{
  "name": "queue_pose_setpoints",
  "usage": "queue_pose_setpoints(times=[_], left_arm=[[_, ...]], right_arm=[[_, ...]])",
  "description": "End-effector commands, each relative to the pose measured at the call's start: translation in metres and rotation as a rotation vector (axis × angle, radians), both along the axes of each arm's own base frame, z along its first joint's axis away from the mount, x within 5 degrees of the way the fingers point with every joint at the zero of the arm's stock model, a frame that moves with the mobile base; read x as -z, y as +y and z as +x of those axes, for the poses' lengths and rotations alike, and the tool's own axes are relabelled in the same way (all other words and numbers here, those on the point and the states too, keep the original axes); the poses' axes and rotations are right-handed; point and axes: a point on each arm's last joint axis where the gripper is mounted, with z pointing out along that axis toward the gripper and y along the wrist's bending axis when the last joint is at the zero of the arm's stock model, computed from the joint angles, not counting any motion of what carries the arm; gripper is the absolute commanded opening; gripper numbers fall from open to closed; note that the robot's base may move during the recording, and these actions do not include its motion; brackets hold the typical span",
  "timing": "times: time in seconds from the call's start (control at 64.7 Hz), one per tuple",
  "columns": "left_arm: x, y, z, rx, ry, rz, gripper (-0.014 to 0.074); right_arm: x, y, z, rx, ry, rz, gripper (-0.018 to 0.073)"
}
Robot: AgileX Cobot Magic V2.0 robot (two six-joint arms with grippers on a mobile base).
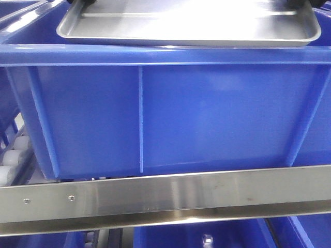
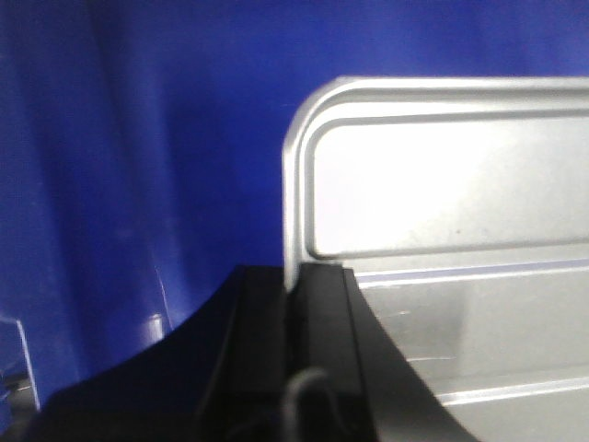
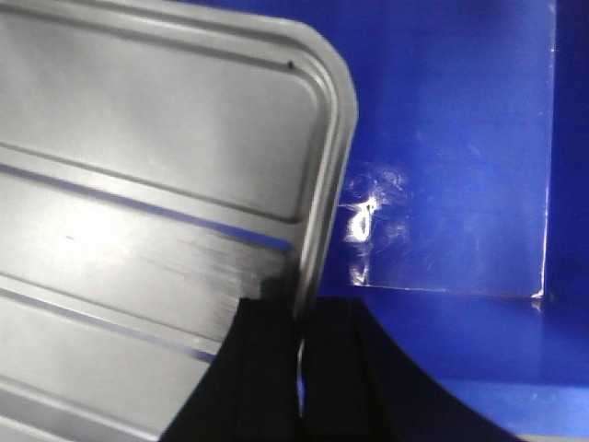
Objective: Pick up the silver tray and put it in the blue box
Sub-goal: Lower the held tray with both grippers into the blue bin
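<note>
Placement is partway: the single silver tray (image 1: 186, 28) hangs level just above the one blue box (image 1: 207, 119), its two short ends pinched at the rim by the clamped left gripper (image 2: 294, 281) and right gripper (image 3: 302, 308), so lowering and release remain; parts of further blue crates (image 1: 176, 235) show below the box.

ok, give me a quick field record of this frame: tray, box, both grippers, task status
silver tray: roughly level, over the opening at rim height
blue box: behind steel rail, white rollers at its lower left
left gripper: shut on the tray's rim near a corner
right gripper: shut on the rim at the opposite end
status: tray held by both arms, not yet set down
</note>
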Motion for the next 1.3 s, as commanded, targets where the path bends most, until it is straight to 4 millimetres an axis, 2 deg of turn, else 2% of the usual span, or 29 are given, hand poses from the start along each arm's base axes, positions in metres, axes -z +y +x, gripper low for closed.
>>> queue_pose_setpoints(times=[0.0, 0.325, 0.464, 0.696, 0.85, 1.005, 1.283], left_arm=[[-0.024, 0.004, -0.006, 0.015, -0.091, -0.055, -0.0104], [-0.024, 0.003, -0.006, 0.018, -0.089, -0.069, -0.0104], [-0.030, 0.002, -0.007, 0.021, -0.091, -0.097, -0.0104], [-0.049, 0.000, -0.002, 0.032, -0.213, -0.148, -0.0104], [-0.042, -0.009, 0.012, 0.041, -0.260, -0.163, -0.0104], [-0.022, -0.023, 0.035, 0.034, -0.235, -0.139, -0.0104], [0.015, -0.046, 0.088, 0.008, -0.225, -0.069, -0.0104]], right_arm=[[-0.022, -0.003, -0.002, -0.023, -0.120, 0.017, 0.0057], [-0.024, -0.002, 0.000, -0.027, -0.147, 0.031, 0.0057], [-0.025, -0.002, 0.000, -0.028, -0.156, 0.035, 0.0057], [-0.059, -0.004, 0.002, -0.044, -0.273, 0.034, 0.0057], [-0.069, -0.007, 0.020, -0.006, -0.293, -0.006, 0.0057], [-0.053, -0.009, 0.054, 0.046, -0.246, -0.038, 0.0057], [0.011, -0.005, 0.117, 0.081, -0.107, -0.110, 0.0057]])
